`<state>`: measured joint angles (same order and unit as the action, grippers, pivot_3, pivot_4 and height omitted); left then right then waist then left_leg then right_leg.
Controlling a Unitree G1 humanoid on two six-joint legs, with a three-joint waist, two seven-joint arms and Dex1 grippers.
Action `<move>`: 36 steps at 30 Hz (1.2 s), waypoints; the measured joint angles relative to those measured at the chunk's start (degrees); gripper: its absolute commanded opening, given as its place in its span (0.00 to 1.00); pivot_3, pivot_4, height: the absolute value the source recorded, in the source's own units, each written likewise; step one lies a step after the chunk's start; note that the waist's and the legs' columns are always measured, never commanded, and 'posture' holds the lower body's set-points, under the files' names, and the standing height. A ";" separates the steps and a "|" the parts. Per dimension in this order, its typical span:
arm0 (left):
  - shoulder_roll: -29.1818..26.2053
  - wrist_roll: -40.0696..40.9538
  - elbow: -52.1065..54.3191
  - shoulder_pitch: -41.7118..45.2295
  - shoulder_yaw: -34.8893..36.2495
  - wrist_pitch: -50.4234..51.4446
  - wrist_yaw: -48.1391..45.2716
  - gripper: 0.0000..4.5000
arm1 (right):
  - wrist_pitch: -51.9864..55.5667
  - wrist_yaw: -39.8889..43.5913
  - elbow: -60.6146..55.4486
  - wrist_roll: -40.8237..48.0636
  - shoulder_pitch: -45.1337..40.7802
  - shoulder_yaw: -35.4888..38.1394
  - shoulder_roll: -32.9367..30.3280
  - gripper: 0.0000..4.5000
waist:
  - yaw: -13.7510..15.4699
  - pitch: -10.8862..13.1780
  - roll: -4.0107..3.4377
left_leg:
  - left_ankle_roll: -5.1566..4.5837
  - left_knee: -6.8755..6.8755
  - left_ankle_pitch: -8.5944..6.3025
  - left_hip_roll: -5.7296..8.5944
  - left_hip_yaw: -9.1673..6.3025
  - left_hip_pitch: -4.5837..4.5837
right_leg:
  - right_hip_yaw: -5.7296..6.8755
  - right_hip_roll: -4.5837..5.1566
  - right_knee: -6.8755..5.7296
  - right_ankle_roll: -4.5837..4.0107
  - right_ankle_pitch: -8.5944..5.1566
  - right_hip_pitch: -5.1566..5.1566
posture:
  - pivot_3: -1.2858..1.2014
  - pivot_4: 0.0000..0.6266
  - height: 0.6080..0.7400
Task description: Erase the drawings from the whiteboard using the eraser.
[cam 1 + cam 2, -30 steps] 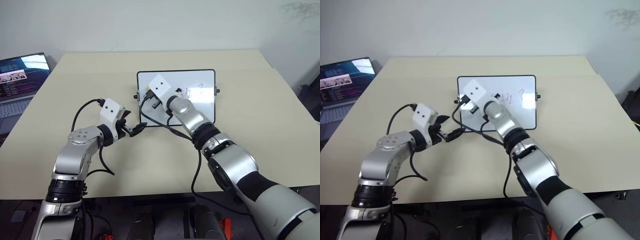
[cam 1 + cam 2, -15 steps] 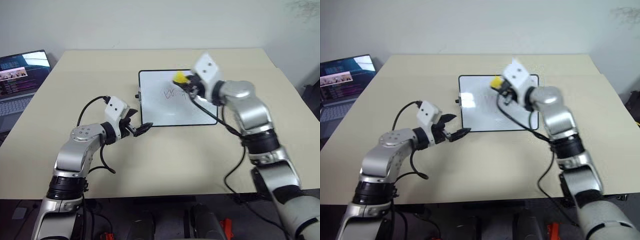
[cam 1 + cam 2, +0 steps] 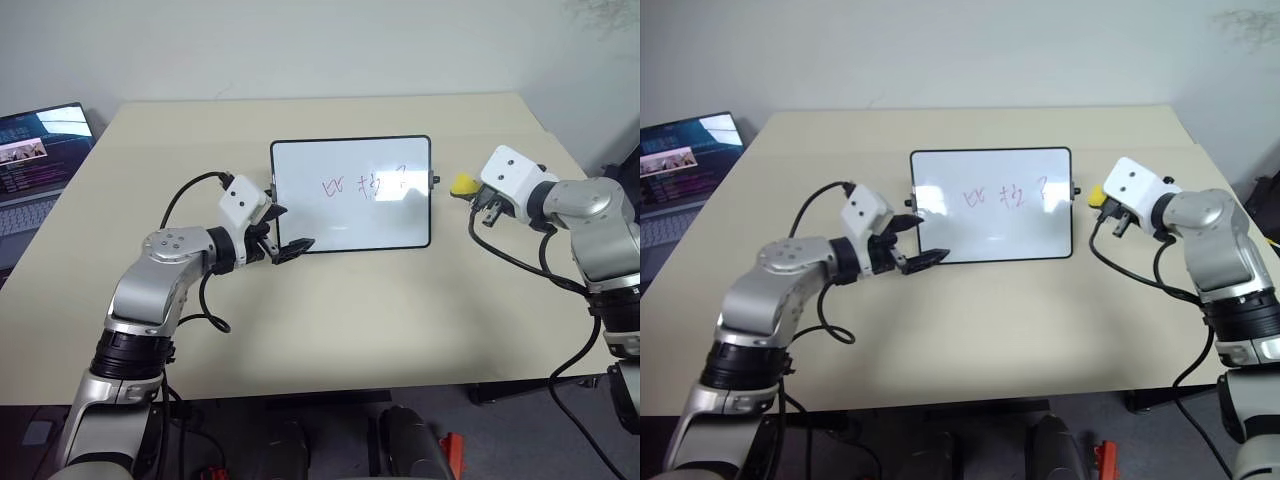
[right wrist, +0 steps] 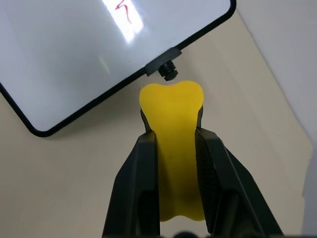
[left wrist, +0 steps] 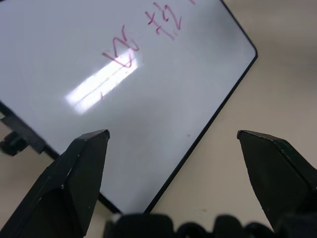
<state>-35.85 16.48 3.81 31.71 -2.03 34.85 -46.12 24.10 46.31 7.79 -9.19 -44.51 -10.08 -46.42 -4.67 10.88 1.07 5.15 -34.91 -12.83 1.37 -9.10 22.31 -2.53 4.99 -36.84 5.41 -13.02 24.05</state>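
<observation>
The whiteboard stands tilted mid-table, black-framed, with small side knobs. Reddish-purple drawings run in a row across its upper middle, also seen as drawings in the left wrist view. My right gripper hovers just off the board's right edge, shut on the yellow eraser; the eraser sits squeezed between both fingers, close to the board's side knob. My left gripper stands open over the board's near left corner, with nothing between its fingers.
An open laptop with a lit screen sits at the table's far left. The beige table stretches bare in front of the board; its right edge runs close beside my right arm.
My right gripper has swept with the eraser from the board's left part across to just past its right edge. The left gripper edged slightly up and right at the board's near left corner.
</observation>
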 measured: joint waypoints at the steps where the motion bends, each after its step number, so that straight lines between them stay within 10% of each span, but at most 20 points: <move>1: -0.05 0.00 0.00 0.02 0.00 -0.01 -0.17 1.00 | -0.08 0.22 -0.01 -0.03 0.00 0.00 0.00 0.15 | 0.04 0.00 0.00 | 0.00 0.00 0.00 0.01 0.00 0.01 | 0.00 0.00 0.00 0.00 0.00 0.00 | 0.52 0.24 1.00; 36: -8.17 1.60 3.13 -0.23 2.68 2.12 -2.59 1.00 | -4.14 2.18 -1.34 5.99 -1.66 5.73 -1.74 0.15 | 0.09 0.00 0.01 | 0.00 -0.02 0.00 0.00 -0.03 0.03 | 0.02 0.00 -0.04 -0.09 0.05 0.01 | 0.52 0.24 1.00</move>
<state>-44.02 18.08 6.93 31.48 0.65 36.98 -48.72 19.95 48.49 6.45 -3.20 -46.17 -4.35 -48.16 -4.57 10.88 1.07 5.15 -34.93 -12.82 1.37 -9.13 22.34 -2.51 5.00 -36.88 5.32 -12.97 24.06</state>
